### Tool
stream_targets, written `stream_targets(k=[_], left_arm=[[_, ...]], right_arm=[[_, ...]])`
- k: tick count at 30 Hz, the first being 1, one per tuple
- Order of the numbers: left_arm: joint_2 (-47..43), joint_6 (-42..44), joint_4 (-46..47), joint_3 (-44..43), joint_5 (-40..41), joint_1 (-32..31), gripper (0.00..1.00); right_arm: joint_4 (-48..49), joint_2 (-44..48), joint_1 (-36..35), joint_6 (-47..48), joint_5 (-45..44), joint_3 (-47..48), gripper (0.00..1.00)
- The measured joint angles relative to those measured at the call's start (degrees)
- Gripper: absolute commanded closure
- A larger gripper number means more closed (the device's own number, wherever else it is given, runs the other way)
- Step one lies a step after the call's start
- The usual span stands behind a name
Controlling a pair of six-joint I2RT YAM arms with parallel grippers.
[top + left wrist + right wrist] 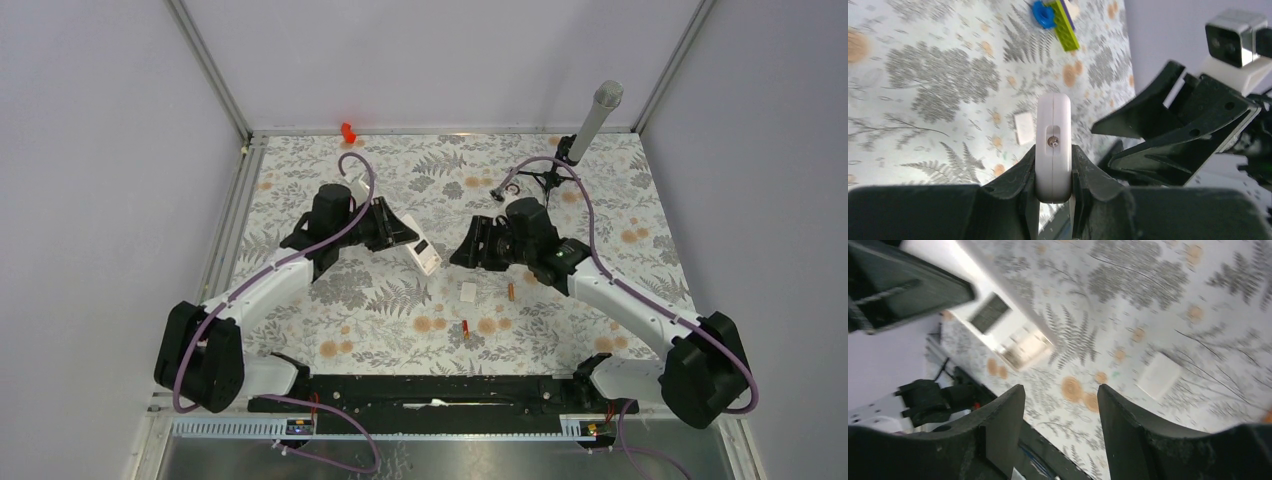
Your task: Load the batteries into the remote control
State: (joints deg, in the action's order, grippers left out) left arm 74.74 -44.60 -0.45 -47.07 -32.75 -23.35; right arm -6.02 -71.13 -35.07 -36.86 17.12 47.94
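Observation:
My left gripper point(393, 228) is shut on the remote control point(424, 252), a flat white handset that it holds out toward the table's middle. In the left wrist view the remote point(1053, 125) stands edge-on between the jaws of the left gripper point(1054, 152). My right gripper point(463, 252) is open and empty, just right of the remote's end. In the right wrist view, past the right gripper point(1060, 390), the remote point(1013, 332) shows blurred. Two batteries lie on the cloth, an orange one point(510, 291) beside the white cover piece point(468, 291), a red one with a gold end nearer the front.
A microphone on a small tripod point(592, 122) stands at the back right. A red object point(347, 131) sits at the back wall. A blue disc point(1043, 14) and a yellow-green block point(1064, 26) lie together on the cloth. A black rail point(430, 385) runs along the near edge.

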Motion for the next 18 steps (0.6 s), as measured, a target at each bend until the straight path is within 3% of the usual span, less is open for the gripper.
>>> stream_targets(k=[8, 18], left_arm=[[-7.3, 0.6, 0.9, 5.3, 9.6, 0.1, 1.0], [-12.9, 0.4, 4.8, 8.9, 13.3, 0.1, 1.0]], right_arm=[[-15.3, -3.0, -1.0, 4.2, -6.0, -0.1, 0.44], [-18.9, -11.2, -11.3, 5.1, -9.8, -1.0, 0.52]])
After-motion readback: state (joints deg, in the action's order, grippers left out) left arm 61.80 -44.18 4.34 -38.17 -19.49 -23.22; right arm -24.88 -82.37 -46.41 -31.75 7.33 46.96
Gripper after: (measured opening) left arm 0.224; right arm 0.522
